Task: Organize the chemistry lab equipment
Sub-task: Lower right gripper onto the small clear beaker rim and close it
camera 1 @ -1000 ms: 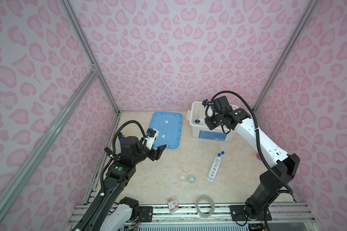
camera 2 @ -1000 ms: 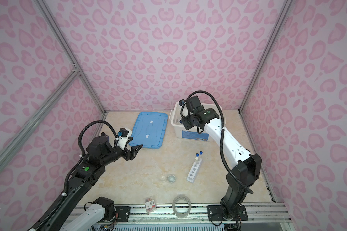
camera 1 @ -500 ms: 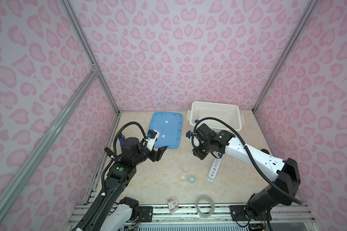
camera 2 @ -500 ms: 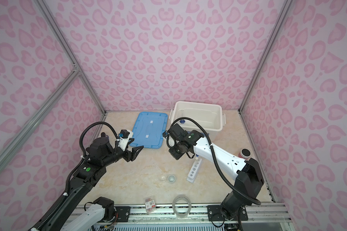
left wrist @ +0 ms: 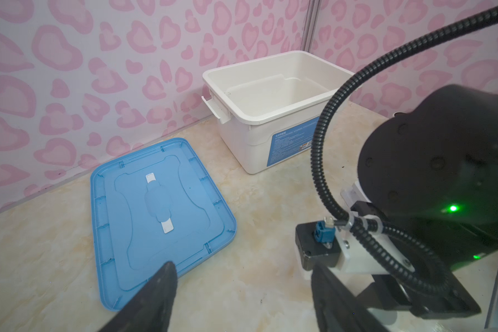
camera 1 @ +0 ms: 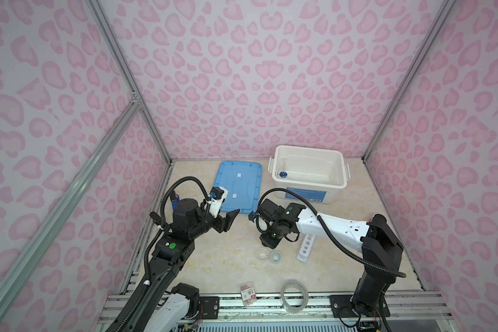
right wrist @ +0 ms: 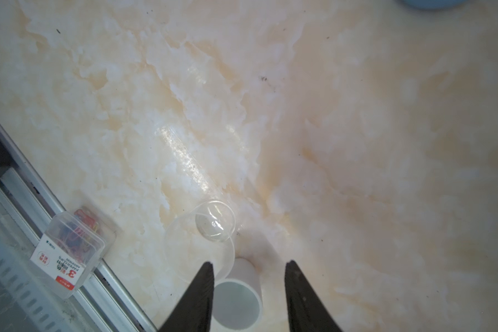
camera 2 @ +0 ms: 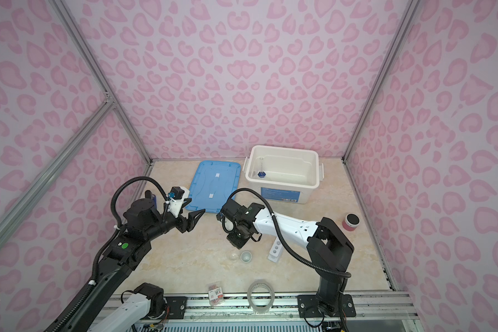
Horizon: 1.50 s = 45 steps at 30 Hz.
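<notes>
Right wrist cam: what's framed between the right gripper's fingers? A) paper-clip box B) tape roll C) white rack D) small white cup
D: the small white cup stands upright on the table in the gap between the spread fingers of the right gripper, and it is not clamped.

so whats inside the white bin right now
Inside the white bin, one small blue-based cylinder sits near its left wall, seen in both top views. The near wall hides the floor strip behind it; nothing else shows.

The lid (camera 1: 237, 184) lies left of the bin (camera 1: 333, 195); the cup (camera 1: 275, 255) sits between the glass dish (camera 1: 262, 255) and the rack (camera 1: 305, 251).
</notes>
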{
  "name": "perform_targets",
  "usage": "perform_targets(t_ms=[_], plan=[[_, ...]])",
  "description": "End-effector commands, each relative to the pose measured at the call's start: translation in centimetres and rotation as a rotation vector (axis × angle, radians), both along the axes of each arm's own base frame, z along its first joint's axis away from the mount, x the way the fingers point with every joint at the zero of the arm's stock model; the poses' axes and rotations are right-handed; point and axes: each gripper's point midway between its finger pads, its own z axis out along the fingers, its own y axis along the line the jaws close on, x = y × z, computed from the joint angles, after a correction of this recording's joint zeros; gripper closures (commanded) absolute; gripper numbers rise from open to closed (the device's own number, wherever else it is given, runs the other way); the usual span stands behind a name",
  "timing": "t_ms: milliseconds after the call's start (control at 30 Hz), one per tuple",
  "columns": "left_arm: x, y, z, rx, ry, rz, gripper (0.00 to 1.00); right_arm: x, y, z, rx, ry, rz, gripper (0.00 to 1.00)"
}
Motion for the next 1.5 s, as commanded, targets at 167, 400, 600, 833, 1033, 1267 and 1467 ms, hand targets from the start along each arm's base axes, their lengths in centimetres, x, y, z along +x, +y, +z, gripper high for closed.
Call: perform_targets(t_ms=[167,400,600,833,1033,1267,1467], plan=[[0.2,-0.1,0.6,-0.013,-0.026,-0.003,0.25,-0.8,0.8,-2.3,0.001,0.052,-0.009,0.58],[0.1,-0.1,0.6,-0.012,-0.031,-0.003,0.25,-1.1,1.1,-3.0,-0.016,0.064,-0.001,0.59],[0.2,-0.1,0.5,-0.01,-0.026,-0.005,0.25,-1.1,1.1,-3.1,-0.021,0.067,0.001,0.59],[0.1,-0.1,0.6,-0.009,-0.031,-0.003,0.25,-1.2,1.1,-3.2,-0.029,0.068,0.003,0.59],[0.1,-0.1,0.5,-0.008,-0.025,-0.004,0.25,-1.3,1.1,-3.5,-0.038,0.067,0.004,0.6],[0.1,0.0,0.5,-0.006,-0.027,0.0,0.25,-1.3,0.9,-4.3,-0.055,0.068,0.005,0.62],[0.1,0.0,0.4,-0.004,-0.024,0.002,0.25,-1.5,0.7,-4.9,-0.08,0.067,0.008,0.68]])
